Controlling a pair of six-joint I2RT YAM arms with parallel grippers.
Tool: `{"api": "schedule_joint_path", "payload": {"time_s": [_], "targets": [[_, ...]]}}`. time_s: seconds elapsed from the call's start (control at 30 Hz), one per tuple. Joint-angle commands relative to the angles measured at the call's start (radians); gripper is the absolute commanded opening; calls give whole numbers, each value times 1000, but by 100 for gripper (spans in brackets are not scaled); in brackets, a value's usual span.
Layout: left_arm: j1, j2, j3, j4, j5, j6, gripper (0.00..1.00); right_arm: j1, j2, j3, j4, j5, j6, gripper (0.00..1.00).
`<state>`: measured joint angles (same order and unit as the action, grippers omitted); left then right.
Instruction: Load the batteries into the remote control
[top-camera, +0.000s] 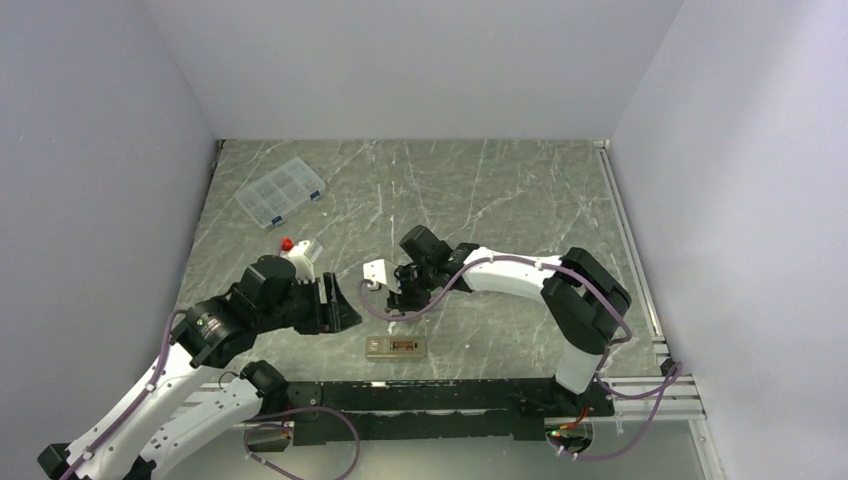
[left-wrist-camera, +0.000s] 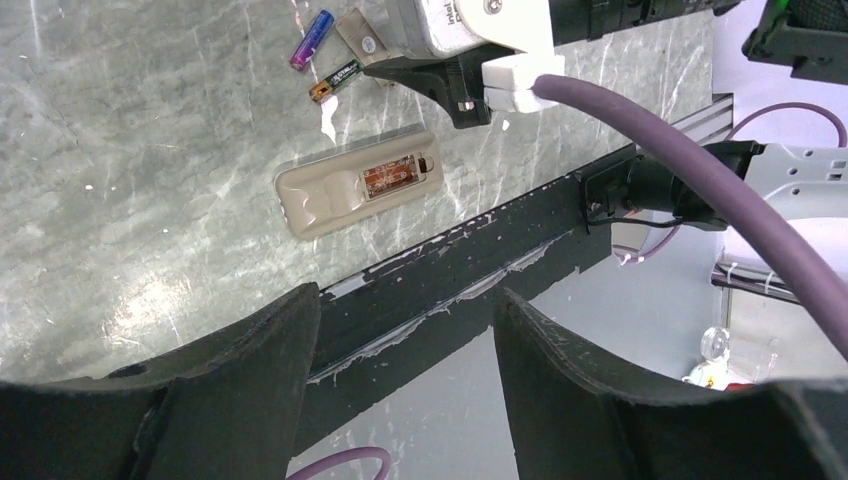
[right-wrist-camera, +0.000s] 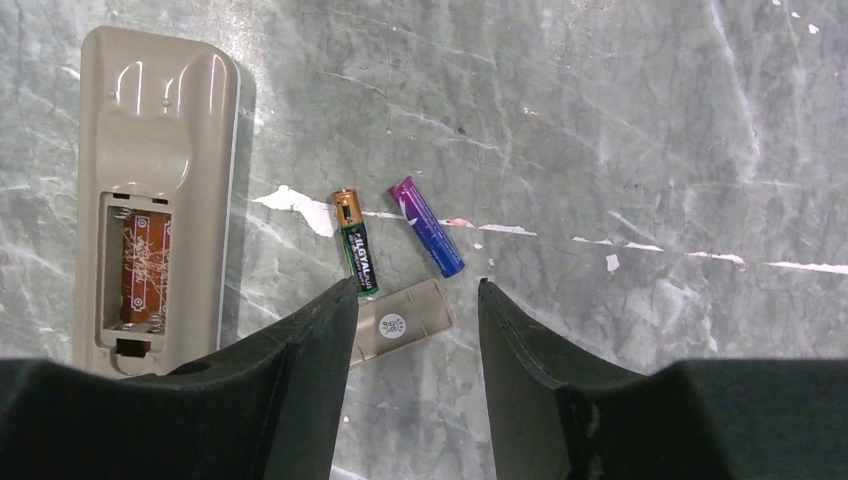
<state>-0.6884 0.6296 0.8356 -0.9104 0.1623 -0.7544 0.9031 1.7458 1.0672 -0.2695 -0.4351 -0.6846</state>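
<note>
Hovering over the grey marbled table (right-wrist-camera: 650, 130): right gripper (right-wrist-camera: 415, 300), fingers spread, nothing between them. Directly below the gap, a small beige cover piece (right-wrist-camera: 400, 322), flat on the table. Just past the fingertips, two cells lying loose: green-black battery (right-wrist-camera: 356, 243) with a copper end, its lower end at the cover's edge, contact not clear; purple-blue battery (right-wrist-camera: 427, 227) beside it, close but apart. Left of these in the wrist view, remote control (right-wrist-camera: 155, 200), back side up, battery bay (right-wrist-camera: 140, 262) uncovered, brown board showing inside. Left gripper (left-wrist-camera: 405, 300) likewise wide open and empty, above the table, remote ahead of it. Far back-left, clear compartmented box (top-camera: 281, 192), well apart from the rest.
</note>
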Motion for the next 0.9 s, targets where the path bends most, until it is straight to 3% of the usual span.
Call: {"api": "schedule_joint_path", "payload": {"time_s": [0.0,0.87], "targets": [[4,-24,29,13,21,27,69,-16,22,49,9,-89,-95,50],[4,-64,26,-2,42,48,72,-29,135,126,-40,-108,-149,41]]}}
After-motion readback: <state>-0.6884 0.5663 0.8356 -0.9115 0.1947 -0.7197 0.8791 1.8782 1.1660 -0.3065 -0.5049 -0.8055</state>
